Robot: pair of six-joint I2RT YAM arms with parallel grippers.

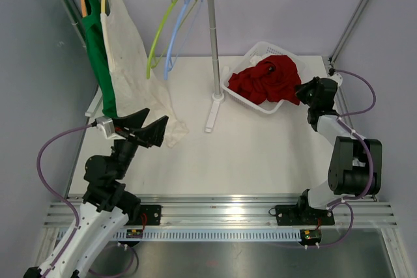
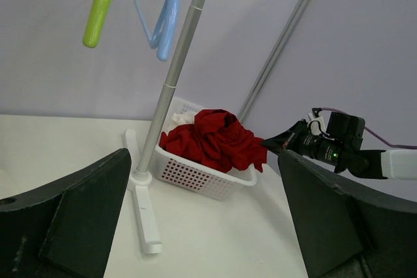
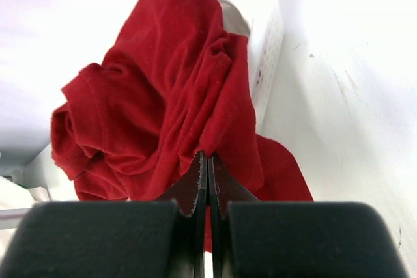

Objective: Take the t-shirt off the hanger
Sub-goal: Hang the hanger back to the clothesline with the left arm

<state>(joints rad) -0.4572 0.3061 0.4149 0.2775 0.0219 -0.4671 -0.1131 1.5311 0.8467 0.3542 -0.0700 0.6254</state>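
A cream t-shirt [image 1: 130,63] and a green one [image 1: 98,50] hang on hangers at the left end of the rail. A lime hanger [image 1: 163,27] and a blue hanger [image 1: 177,30] hang bare to the right of them. A red t-shirt [image 1: 267,79] lies bunched in the white basket [image 1: 238,94], spilling over its near rim. My right gripper [image 3: 207,155] is shut, and a fold of the red t-shirt [image 3: 169,83] is pinched at its tips. My left gripper [image 1: 158,115] is wide open and holds nothing, beside the cream t-shirt's hem.
The rack's upright post [image 1: 213,43] and its flat white foot [image 1: 213,118] stand between the two arms. The basket [image 2: 195,177] sits at the table's back right. Grey walls close in the left, the back and the right.
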